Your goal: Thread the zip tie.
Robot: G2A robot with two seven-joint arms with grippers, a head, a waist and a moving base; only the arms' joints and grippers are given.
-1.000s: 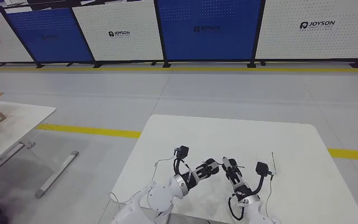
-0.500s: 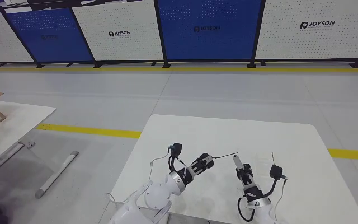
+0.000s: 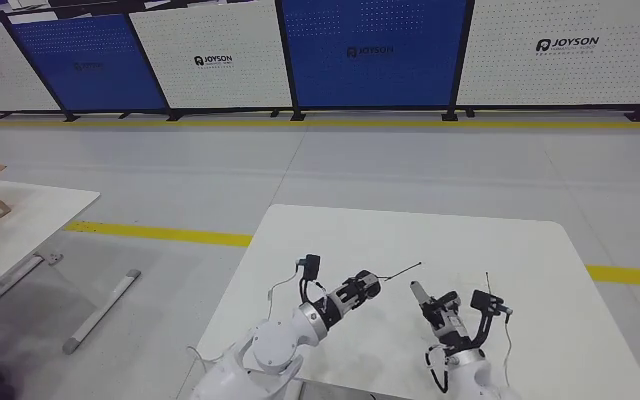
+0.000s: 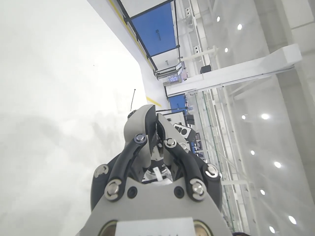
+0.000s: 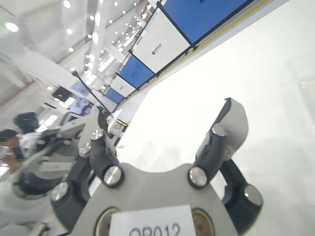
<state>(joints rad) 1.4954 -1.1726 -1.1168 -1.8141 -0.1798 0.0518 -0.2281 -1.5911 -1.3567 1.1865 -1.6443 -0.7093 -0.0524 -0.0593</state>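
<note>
View from the top: left tool [image 3: 372, 283] above the table [image 3: 330, 230], pinching one end of the zip tie [image 3: 400, 271]. Rest of the zip tie juts out in the air toward the right tool [image 3: 420, 293], free tip just past it and not touching. Also on the table, a second strip [image 3: 488, 285], thin and dark, lying flat near the right arm's wrist and apart from both tools.

Left wrist view: left tool [image 4: 153, 110] pressed together, no gap at the tips. Thin dark line [image 4: 133, 99] just past one fingertip against the table; cannot tell whether held tie or loose one.

Right wrist view: right tool [image 5: 162, 105] spread wide, nothing between the fingers. Zip tie [image 5: 91, 92] crossing in the air beyond one finger, small knob at its far end, probably the head.

Judgement: pre-threading stage. One end secured, other end free, no loop formed yet.

Next: close the right tool on the free end, then bend the zip tie so tail meets head slot. Fine alignment needed. Thin, springy zip tie, likely to twist or slip out of a light pinch.
</note>
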